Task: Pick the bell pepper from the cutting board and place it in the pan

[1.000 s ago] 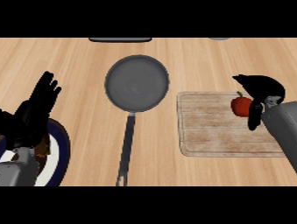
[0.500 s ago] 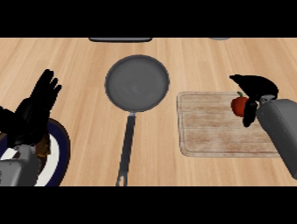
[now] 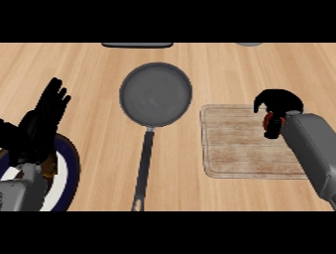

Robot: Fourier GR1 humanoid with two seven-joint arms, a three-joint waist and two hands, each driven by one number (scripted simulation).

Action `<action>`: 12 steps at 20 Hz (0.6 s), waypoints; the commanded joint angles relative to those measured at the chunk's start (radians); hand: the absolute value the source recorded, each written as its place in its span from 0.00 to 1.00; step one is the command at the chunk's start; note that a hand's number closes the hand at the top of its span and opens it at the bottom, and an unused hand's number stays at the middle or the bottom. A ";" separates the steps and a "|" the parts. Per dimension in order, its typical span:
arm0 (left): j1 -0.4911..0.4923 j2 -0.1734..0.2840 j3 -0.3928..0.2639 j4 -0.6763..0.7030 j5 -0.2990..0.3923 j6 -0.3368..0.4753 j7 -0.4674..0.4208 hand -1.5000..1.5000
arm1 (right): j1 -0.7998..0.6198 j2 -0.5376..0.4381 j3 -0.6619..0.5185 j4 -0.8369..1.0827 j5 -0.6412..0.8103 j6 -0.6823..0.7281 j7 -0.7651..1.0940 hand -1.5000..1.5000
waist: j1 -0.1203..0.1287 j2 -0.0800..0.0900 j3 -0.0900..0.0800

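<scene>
At the worktop's (image 3: 90,64) near left corner sits a plate (image 3: 66,171) with a dark blue rim, partly hidden by the left forearm. The left hand (image 3: 35,126) rests above it, fingers straight and spread wide, holding nothing. Near the middle of the worktop lies the pan (image 3: 156,94), round and grey, its long handle running toward the near edge. Just right of the pan, the cutting board (image 3: 233,149) lies flat on the wood. Over the board's far right corner, the right hand (image 3: 276,101) curls round the bell pepper (image 3: 268,121), only a sliver of red showing beneath the fingers. Two dark things at the far edge are cut off and cannot be identified.
</scene>
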 commanded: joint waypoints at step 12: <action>-0.055 -0.005 0.035 0.012 -0.009 0.000 0.057 0.50 | 0.041 0.019 -0.075 -0.048 0.030 -0.188 -0.059 1.00 | -0.015 -0.001 0.004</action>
